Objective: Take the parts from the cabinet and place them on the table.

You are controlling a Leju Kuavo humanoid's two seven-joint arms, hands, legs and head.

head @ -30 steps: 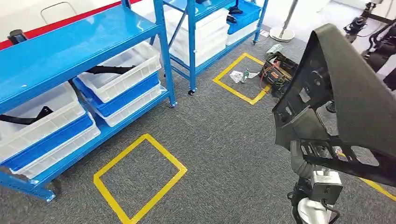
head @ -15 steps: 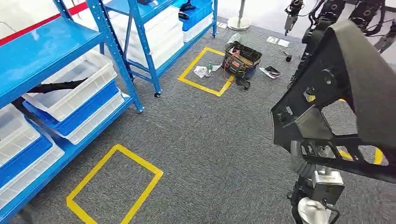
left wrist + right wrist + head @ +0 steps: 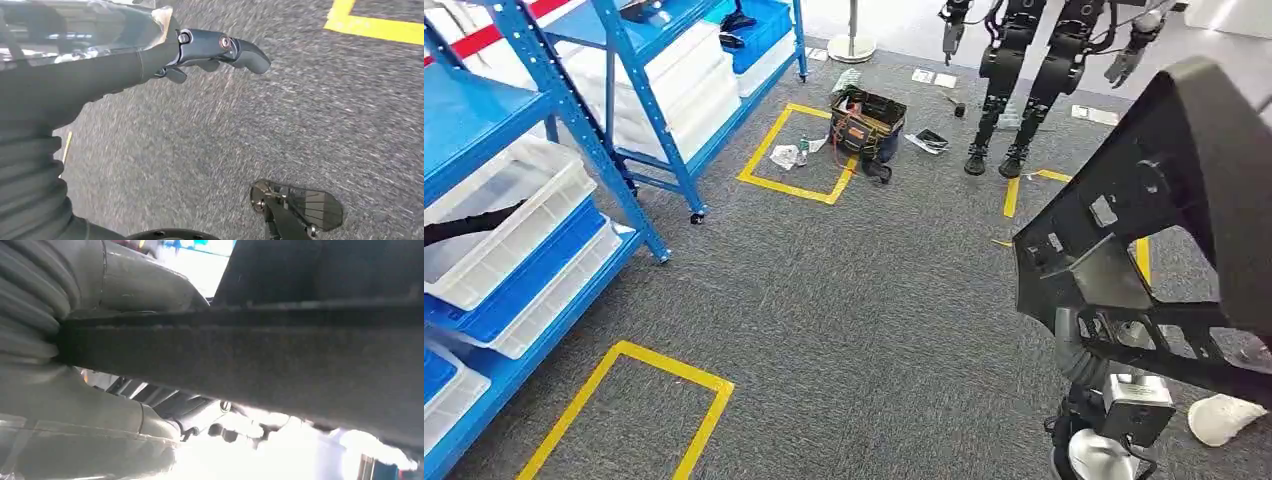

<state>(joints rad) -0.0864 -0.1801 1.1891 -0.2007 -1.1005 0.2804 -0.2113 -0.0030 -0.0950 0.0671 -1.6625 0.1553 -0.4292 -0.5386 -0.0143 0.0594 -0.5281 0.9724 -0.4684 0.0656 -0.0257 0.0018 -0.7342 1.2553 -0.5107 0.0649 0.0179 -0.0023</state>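
One black part rose above the right hand clasping it; the left hand hung empty, fingers apart.

Open carpet ahead, clutter around its edges

The carpet lies open through the middle; blue shelves with bins line the left, a tool bag and a standing robot block the far side, and the held black part fills the right.

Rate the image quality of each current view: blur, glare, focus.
Head view: sharp and evenly lit; the black part looms large. Left wrist view: carpet streaked with motion blur, left hand crisp. Right wrist view: part too close and soft, background blown out white.
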